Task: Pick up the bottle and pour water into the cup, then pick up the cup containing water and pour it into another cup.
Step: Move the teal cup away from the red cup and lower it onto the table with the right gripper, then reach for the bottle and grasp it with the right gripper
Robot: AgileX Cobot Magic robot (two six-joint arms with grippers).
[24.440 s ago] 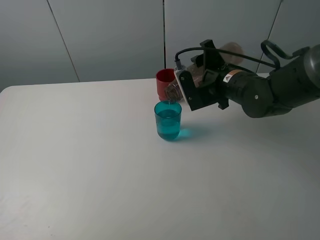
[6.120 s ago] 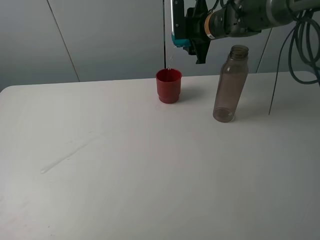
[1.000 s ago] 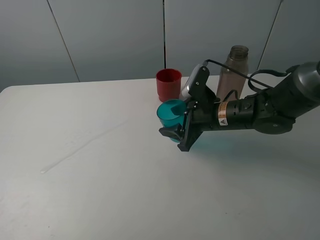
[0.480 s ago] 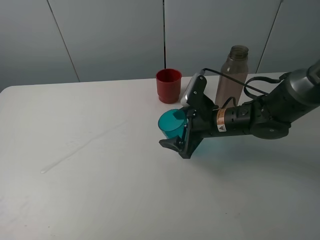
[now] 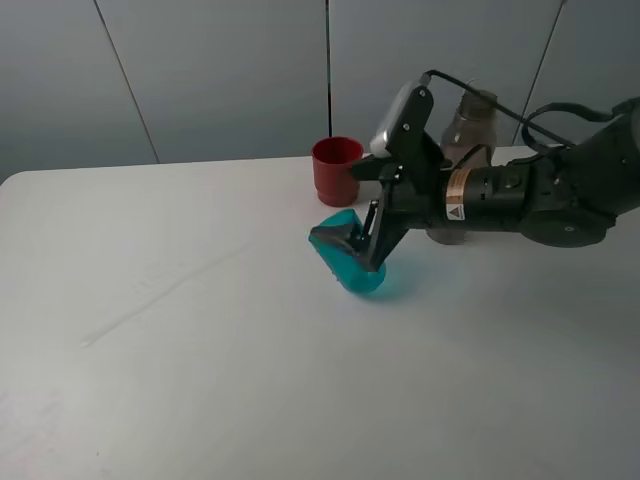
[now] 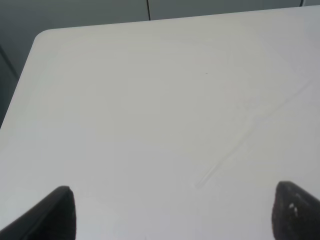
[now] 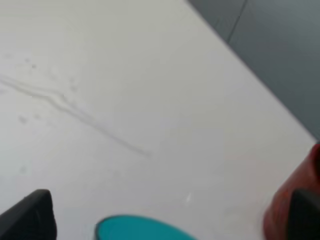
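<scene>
Opened wide since a second ago, the right gripper [image 5: 362, 210] is seen over the cup [image 5: 358, 268], which is left tilted on the table [image 5: 200, 350]. The left gripper [image 6: 178, 210] is held with jaws apart, empty; another cup [image 5: 337, 172] is stood just behind, the bottle [image 5: 470, 125] farther right behind the arm.

Teal cup [image 5: 360, 272] tilted, red cup [image 5: 335, 175], bottle [image 5: 472, 112] upright

The black, thick-jointed right arm [image 5: 520, 195] reaches leftward above the table, its right tool [image 5: 350, 250] angled downward, jaws spread wide. The left tool [image 6: 175, 215] shows dark fingertips [image 6: 57, 212] well apart.
</scene>
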